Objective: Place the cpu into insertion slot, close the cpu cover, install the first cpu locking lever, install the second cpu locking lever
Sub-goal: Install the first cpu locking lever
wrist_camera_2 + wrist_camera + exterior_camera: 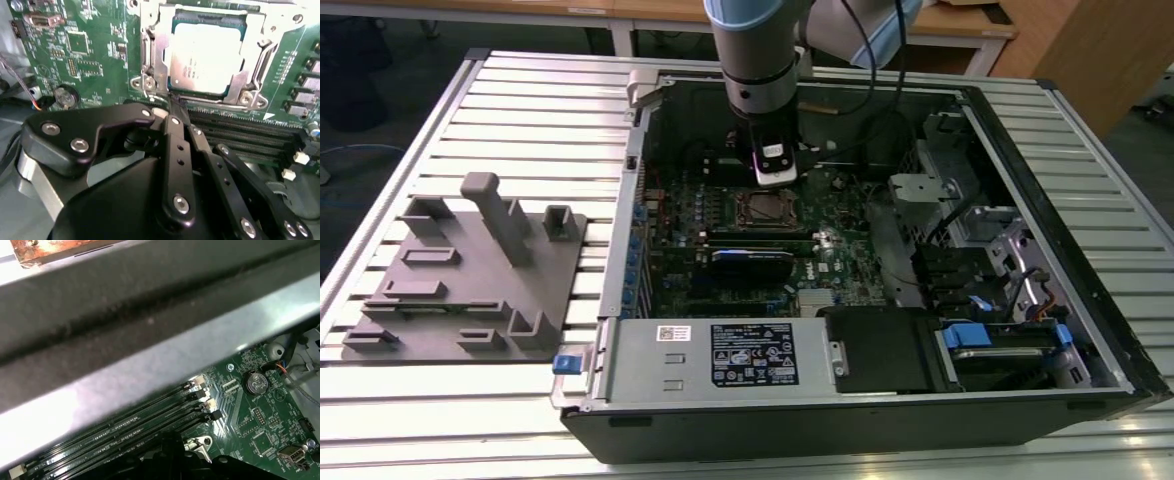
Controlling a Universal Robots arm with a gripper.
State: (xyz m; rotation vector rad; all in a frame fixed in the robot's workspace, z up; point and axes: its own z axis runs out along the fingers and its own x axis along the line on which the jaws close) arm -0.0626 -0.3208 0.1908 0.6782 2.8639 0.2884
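exterior: high, looking down on case [881,250] | wrist views: close, sharing green board [95,60]

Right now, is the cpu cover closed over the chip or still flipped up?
Closed. In the second wrist view the cpu cover lies flat around the cpu, whose silver top shows through its window, seated in the insertion slot.

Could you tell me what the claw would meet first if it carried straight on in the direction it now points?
Probably the near edge of the cpu cover, closed over the cpu. In the second wrist view the claw points at that edge, just short of it, though the depth there is hard to judge.
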